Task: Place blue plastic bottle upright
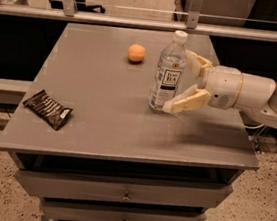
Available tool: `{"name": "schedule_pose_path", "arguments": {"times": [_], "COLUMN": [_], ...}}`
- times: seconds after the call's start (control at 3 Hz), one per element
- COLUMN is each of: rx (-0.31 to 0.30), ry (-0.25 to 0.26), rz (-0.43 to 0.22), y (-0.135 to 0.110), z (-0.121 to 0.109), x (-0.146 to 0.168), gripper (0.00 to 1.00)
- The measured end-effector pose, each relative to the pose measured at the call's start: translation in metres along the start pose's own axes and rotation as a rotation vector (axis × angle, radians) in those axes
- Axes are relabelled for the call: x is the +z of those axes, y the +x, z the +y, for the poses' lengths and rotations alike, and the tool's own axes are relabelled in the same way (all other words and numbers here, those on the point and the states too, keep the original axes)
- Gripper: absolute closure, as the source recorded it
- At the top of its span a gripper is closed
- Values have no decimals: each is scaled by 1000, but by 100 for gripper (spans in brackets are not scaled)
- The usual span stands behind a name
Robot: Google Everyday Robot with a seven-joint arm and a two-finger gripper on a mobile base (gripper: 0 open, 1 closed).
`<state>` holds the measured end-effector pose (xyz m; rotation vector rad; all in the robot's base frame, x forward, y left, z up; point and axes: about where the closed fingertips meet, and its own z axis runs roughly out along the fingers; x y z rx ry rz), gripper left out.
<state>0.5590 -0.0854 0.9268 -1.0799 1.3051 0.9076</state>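
The blue plastic bottle (pixel 166 74) is clear, with a white cap and a pale label with a dark text panel. It leans to the right on the grey table (pixel 103 108), right of the middle. My gripper (pixel 178 81) comes in from the right and is open. Its cream fingers are spread wider than the bottle: one finger (pixel 197 62) lies behind the bottle's upper right side, the other (pixel 186 101) is low in front, near its base.
An orange ball (pixel 136 53) lies on the table just left of and behind the bottle. A dark snack packet (pixel 47 109) lies near the front left edge. Drawers (pixel 123 194) run below the tabletop. A metal rail (pixel 139 22) runs behind the table.
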Motion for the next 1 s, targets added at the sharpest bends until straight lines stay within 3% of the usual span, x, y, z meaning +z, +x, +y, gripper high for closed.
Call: {"name": "schedule_pose_path", "arguments": {"times": [0.33, 0.67, 1.0], "rx": [-42, -66, -75], "ry": [68, 103, 108], "rz": [137, 233, 244], "y": [-9, -16, -19], "z": [-12, -19, -21], "x": [-71, -127, -137], "gripper": [0, 0, 0]}}
